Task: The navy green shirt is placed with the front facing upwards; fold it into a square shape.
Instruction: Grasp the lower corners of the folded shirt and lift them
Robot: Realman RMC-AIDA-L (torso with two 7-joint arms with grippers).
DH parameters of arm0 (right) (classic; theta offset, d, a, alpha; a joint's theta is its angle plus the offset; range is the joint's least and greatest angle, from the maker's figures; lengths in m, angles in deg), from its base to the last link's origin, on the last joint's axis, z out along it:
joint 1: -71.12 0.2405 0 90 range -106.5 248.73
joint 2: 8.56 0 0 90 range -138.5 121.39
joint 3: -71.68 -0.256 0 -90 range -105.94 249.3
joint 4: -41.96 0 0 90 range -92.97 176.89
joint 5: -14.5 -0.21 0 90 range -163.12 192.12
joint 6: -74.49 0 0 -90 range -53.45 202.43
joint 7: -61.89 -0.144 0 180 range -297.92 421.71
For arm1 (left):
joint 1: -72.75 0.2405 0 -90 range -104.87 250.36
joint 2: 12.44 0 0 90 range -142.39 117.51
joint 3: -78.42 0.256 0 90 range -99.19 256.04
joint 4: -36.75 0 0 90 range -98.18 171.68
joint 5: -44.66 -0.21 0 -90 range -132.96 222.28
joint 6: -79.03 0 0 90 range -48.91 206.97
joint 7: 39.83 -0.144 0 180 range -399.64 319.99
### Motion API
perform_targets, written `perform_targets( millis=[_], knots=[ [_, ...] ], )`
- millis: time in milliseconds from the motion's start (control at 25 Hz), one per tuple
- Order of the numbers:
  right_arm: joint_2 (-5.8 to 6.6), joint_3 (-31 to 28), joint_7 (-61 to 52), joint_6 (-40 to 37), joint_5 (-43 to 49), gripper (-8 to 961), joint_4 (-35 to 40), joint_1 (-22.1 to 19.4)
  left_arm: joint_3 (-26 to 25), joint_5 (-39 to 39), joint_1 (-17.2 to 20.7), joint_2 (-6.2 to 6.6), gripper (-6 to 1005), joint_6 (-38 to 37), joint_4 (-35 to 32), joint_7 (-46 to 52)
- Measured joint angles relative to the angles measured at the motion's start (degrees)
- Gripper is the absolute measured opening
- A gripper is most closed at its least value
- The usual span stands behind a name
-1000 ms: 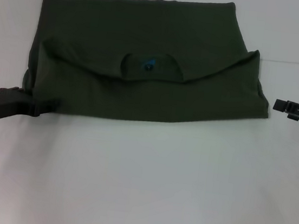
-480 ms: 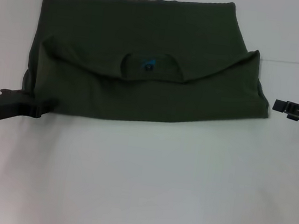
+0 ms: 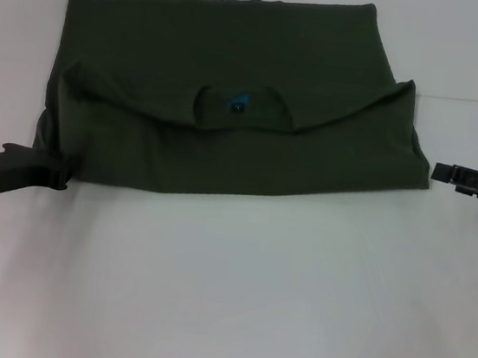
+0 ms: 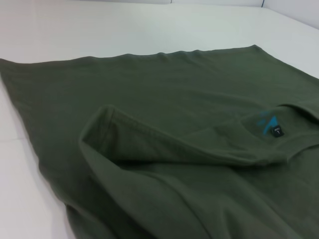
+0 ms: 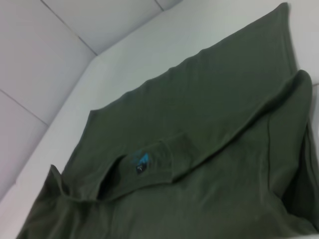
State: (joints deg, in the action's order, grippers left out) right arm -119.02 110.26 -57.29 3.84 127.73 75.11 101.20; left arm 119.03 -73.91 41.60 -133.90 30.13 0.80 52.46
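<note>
Navy green shirt [image 3: 231, 99] lies crosswise between both end effectors, left end effector [image 3: 52, 175] touching its near-left corner, right end effector [image 3: 445, 175] just beside its right edge; whether either is clenched I cannot tell.

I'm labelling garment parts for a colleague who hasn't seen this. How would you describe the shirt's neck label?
On the white table lies the folded navy green shirt. At its middle sits the curved collar opening; there the neck label is a small dark tag with blue marks, the only non-green spot.

We are holding our left gripper [image 3: 52, 175] low at near left, our right gripper [image 3: 444, 175] reaching in from far right.
</note>
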Motion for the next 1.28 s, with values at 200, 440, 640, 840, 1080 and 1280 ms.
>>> perform_targets(
  millis=[200, 440, 640, 840, 1080, 1280],
  knots=[
    [0.06, 0.01, -5.67, -0.45, 6.46, 772, 3.87, 2.3, 0.0, 0.0, -0.04, 0.02, 43, -0.01, -0.11, 0.0],
    [0.62, 0.65, -20.65, -2.96, 20.84, 769, 11.36, 7.95, -0.3, 0.01, -0.26, 0.19, 37, -0.01, -0.37, 0.24],
    [1.23, 0.74, -32.65, -5.34, 32.78, 767, 15.62, 13.09, -0.53, 0.05, -0.32, 0.34, 38, -0.01, -0.65, 0.3],
    [0.47, 0.86, -38.14, -5.22, 42.23, 767, 15.84, 17.58, -0.64, 0.31, -0.39, 0.42, 40, 0.07, -0.71, 0.33],
    [-1.14, 2.12, -38.57, 1.81, 44.0, 767, 11.03, 19.46, -0.65, 0.26, -0.55, 0.45, 41, 0.04, -0.71, 0.33],
    [-1.69, 4.29, -38.15, 8.32, 43.92, 764, 5.54, 20.1, -0.4, 0.08, -0.95, 0.53, 42, 0.04, -0.6, 0.33]
  ],
)
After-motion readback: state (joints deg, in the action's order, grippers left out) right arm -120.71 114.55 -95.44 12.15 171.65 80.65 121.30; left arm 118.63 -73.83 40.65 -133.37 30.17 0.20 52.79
